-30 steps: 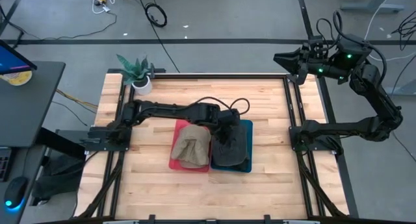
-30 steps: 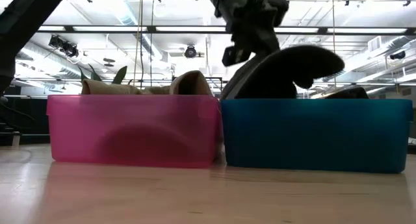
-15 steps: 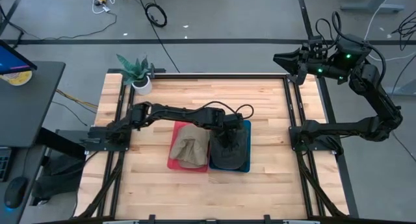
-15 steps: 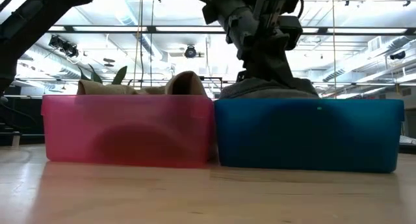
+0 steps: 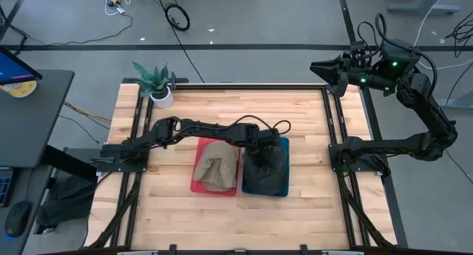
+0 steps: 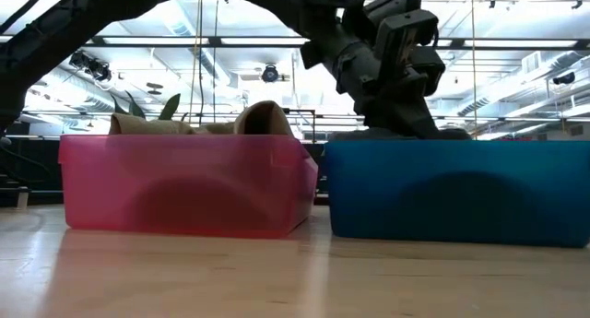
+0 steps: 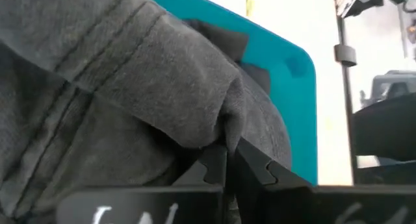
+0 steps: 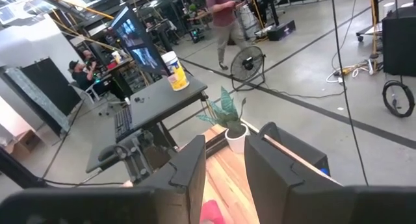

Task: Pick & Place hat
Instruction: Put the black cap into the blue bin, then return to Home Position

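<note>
A dark grey hat lies in the blue bin, almost wholly below the rim in the low view. My left gripper reaches into that bin from the table's left and is shut on the hat's cloth. A tan hat rests in the pink bin beside it, its crown showing above the rim. My right gripper waits open above the table's far right corner, fingers apart. My left gripper pinches a raised fold of the dark hat's cloth between its two fingertips. It comes slanting down from above and from the table's left. The hat sits down inside the blue bin, bunched around the fingers.
The two bins stand side by side at mid-table with a narrow gap between them. A potted plant stands at the far left corner. Bare wood lies near, far and right of the bins.
My left gripper has moved down into the blue bin, still shut on the dark hat. The hat, which stood well above the rim, now sits down inside it. The blue bin has slid a little toward the table's right, opening a gap to the pink bin.
</note>
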Controlling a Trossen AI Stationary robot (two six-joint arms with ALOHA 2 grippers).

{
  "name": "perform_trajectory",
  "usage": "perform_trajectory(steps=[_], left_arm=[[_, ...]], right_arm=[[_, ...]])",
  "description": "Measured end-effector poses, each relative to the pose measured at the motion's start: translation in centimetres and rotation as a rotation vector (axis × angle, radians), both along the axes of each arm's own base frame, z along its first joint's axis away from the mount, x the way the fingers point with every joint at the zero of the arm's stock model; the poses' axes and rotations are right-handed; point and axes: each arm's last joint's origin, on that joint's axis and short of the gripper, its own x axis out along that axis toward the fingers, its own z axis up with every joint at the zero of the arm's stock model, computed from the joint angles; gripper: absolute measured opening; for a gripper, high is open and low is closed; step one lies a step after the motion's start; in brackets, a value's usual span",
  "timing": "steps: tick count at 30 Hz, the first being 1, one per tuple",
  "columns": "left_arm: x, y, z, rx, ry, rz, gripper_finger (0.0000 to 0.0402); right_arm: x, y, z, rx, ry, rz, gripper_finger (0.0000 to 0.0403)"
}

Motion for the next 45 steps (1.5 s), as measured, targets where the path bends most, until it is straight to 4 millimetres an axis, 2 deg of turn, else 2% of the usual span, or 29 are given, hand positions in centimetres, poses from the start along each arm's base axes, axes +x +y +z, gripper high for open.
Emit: perform_trajectory(steps=[6, 15, 21, 29, 32, 37, 45], left_arm=[[-0.2, 0.9, 0.2, -0.06, 0.014, 0.003, 0.0045], [-1.0, 2.6, 2.1, -0.075, 0.037, 0.044, 0.0171], [-1.4, 2.8, 4.1, -0.093, 0.004, 0.049, 0.0221], [-2.1, 2.4, 6.1, -0.062, -0.014, 0.075, 0.0224], [-3.0, 2.5, 7.7, -0.055, -0.004, 0.095, 0.0215], [-5.4, 2.8, 11.4, 0.062, -0.01, 0.146, 0.0196], [-9.5, 3.2, 19.0, 0.231, -0.193, 0.287, 0.0182]], right_arm=[[0.0, 0.0, -0.1, 0.004, 0.008, 0.0, 0.0111], [0.1, -0.1, -0.2, 0.01, 0.018, 0.0, 0.0111], [0.1, -0.1, -0.2, 0.008, 0.015, 0.0, 0.0111], [0.1, 0.0, -0.2, 0.008, 0.014, 0.001, 0.0111], [-0.1, 0.0, -0.1, 0.005, 0.009, 0.002, 0.0111], [-0.7, 0.4, 0.6, -0.029, -0.052, 0.011, 0.0111], [-1.2, 0.7, 1.2, -0.061, -0.105, 0.012, 0.0111]])
